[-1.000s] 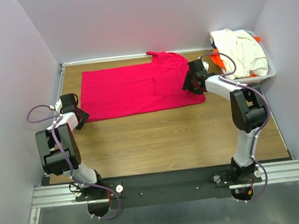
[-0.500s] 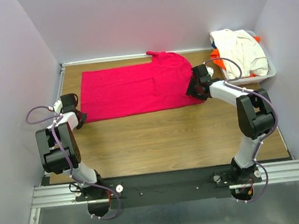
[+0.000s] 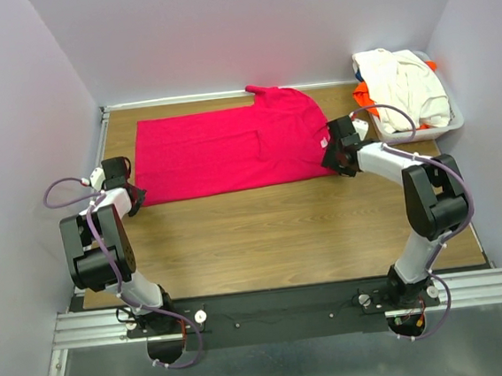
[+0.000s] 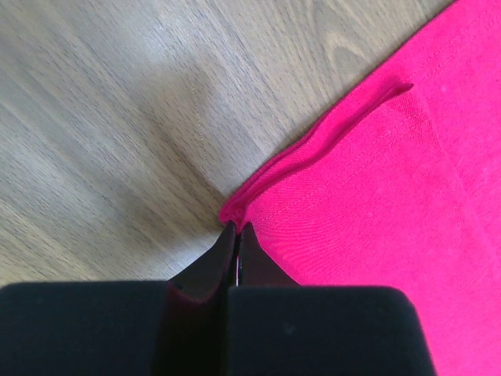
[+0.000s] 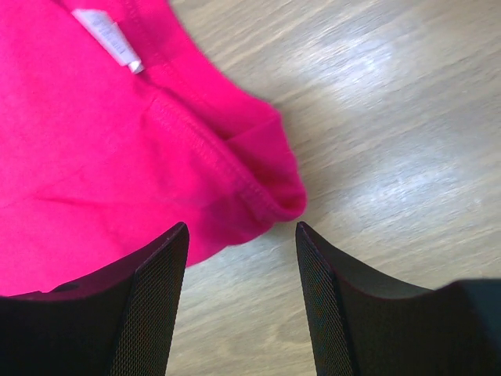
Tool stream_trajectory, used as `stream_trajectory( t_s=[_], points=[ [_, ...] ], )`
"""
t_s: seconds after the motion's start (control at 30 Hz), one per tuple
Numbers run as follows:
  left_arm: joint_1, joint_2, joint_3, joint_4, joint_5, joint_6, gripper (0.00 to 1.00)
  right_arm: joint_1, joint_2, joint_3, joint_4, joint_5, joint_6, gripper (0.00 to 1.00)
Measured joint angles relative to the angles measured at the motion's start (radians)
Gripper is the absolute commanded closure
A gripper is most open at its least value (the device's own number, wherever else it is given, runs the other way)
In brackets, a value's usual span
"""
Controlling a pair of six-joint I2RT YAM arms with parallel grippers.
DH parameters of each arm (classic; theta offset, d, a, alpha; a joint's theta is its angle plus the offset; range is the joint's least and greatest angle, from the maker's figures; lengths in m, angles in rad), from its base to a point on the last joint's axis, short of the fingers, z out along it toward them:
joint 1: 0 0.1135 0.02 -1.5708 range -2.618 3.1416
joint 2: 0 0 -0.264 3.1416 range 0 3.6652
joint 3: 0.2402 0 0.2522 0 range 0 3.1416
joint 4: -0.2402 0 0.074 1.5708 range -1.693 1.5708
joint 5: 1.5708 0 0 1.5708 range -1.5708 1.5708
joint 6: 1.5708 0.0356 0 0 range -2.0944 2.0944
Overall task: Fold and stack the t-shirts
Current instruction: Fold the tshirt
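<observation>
The crimson-pink t-shirt (image 3: pixel 230 150) lies spread flat across the far half of the table. My left gripper (image 3: pixel 132 198) sits at its near left corner. In the left wrist view this gripper (image 4: pixel 236 227) is shut, with the shirt's corner (image 4: pixel 235 207) pinched at the fingertips. My right gripper (image 3: pixel 332 159) is low at the shirt's near right corner. It (image 5: pixel 243 227) stands open, its fingers straddling bare wood just short of the folded hem (image 5: pixel 266 188). A cream-white t-shirt (image 3: pixel 406 84) and an orange t-shirt (image 3: pixel 365 99) are heaped at the back right.
The white plastic basket (image 3: pixel 454 121) holding the heaped shirts stands in the back right corner, close behind my right arm. Grey walls enclose the table on three sides. A small white label (image 5: pixel 109 39) shows on the pink shirt near the right gripper.
The left gripper has closed on the shirt's near left corner. The right gripper has slid off the cloth, right and nearer, to the near right corner, staying open.
</observation>
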Motion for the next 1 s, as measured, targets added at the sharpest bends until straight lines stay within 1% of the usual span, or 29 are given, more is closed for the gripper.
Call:
stream_trajectory(
  t_s=[0.1,0.13,0.17,0.2,0.23,0.3,0.43,0.5,0.57,0.67,0.77,1.0],
  points=[
    [0.0,-0.001,0.0,0.0,0.0,0.003,1.0,-0.014,0.014,0.0,0.016,0.008,0.0,0.4],
    [0.0,-0.002,0.0,0.0,0.001,0.005,1.0,-0.019,0.023,0.0,0.024,0.01,0.0,0.47],
    [0.0,-0.003,0.0,0.0,0.001,0.006,1.0,-0.026,0.036,0.0,0.033,0.011,-0.001,0.79],
    [0.0,-0.007,-0.003,-0.002,0.001,0.009,1.0,-0.031,0.058,0.0,0.044,0.016,-0.003,0.79],
    [0.0,-0.01,-0.005,-0.003,0.001,0.011,1.0,-0.033,0.06,0.0,0.051,0.017,-0.003,0.88],
    [0.001,-0.023,-0.011,-0.011,0.001,0.021,1.0,-0.034,0.062,0.001,0.062,0.016,-0.006,0.99],
    [0.012,-0.075,-0.034,-0.039,0.002,0.037,1.0,-0.034,0.043,-0.013,0.074,0.016,-0.009,1.0],
    [0.022,-0.112,-0.051,-0.046,0.002,0.047,1.0,-0.034,-0.009,-0.054,0.076,0.013,-0.007,1.0],
    [0.029,-0.145,-0.068,-0.05,0.003,0.052,1.0,-0.034,-0.077,-0.102,0.077,0.008,-0.002,1.0],
    [0.041,-0.206,-0.106,-0.057,0.005,0.064,1.0,-0.034,-0.235,-0.181,0.066,-0.009,0.011,1.0],
    [0.055,-0.256,-0.143,-0.072,0.005,0.072,1.0,-0.034,-0.351,-0.24,0.058,-0.028,0.026,0.99],
    [0.072,-0.366,-0.204,-0.122,0.014,0.077,1.0,-0.034,-0.599,-0.365,-0.057,-0.073,0.064,1.0]
  ],
)
